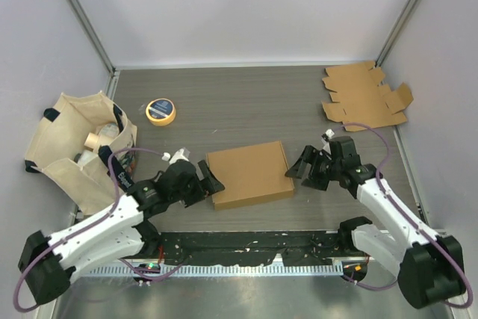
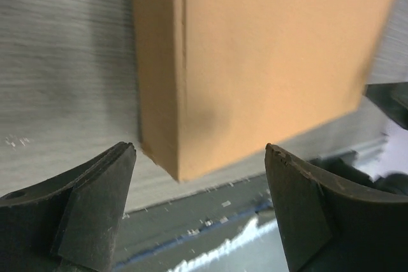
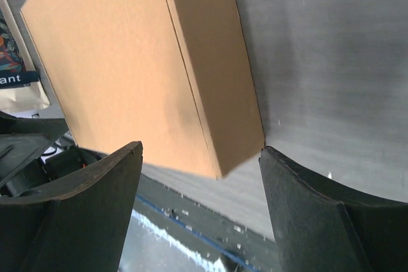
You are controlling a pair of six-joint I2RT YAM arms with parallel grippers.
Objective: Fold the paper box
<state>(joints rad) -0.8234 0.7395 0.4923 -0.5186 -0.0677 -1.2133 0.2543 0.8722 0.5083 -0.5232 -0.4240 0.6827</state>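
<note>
A brown paper box (image 1: 249,174), folded shut into a flat closed carton, lies near the table's front middle. My left gripper (image 1: 211,183) stands open just off the box's left side; in the left wrist view the box's near corner (image 2: 255,62) sits ahead of its spread fingers (image 2: 95,202), with nothing between them. Off the box's right side my right gripper (image 1: 300,167) is open as well; the box (image 3: 140,62) shows beyond that gripper (image 3: 199,157), its corner close to the right finger (image 3: 306,214).
A flat unfolded cardboard blank (image 1: 364,96) lies at the back right. A yellow tape roll (image 1: 160,110) rests at the back left. A beige cloth bag (image 1: 81,143) with items inside stands at the left edge. A black rail (image 1: 246,248) runs along the front.
</note>
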